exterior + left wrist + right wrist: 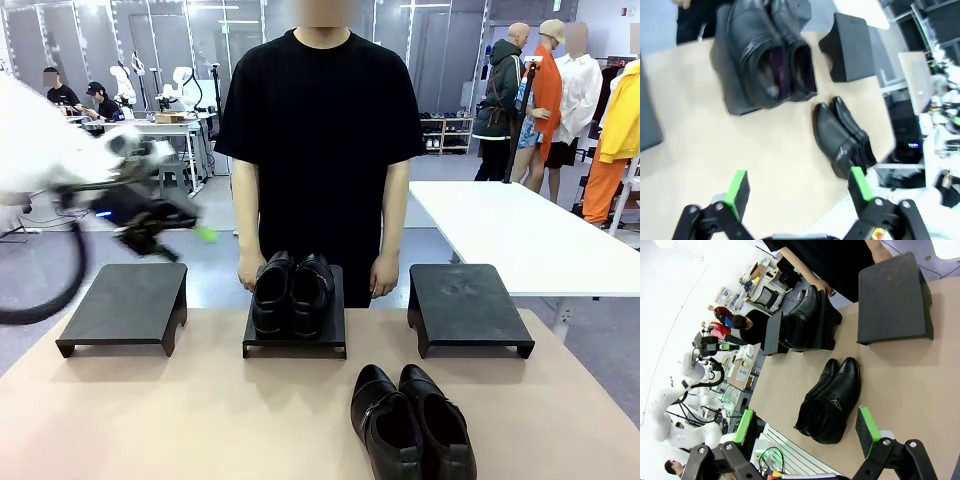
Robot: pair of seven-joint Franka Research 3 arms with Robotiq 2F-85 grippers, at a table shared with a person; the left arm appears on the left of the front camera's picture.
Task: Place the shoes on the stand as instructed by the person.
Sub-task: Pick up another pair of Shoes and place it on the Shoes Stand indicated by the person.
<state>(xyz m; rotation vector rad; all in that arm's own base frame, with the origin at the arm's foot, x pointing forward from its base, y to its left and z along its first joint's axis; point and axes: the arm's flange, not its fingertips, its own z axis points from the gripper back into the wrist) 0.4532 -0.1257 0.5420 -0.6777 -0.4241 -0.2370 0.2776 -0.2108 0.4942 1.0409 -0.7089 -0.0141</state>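
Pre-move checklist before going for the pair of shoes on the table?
1. Left gripper open, holding nothing: ok.
2. Right gripper open, facing the loose pair on the table: ok.
3. Loose pair upright, side by side, unobstructed: ok.
4. Left stand and right stand bare: ok.
5. Middle stand free: not ok, other pair on it.
6. Person's chosen stand: cannot tell, hands hang down, no pointing.
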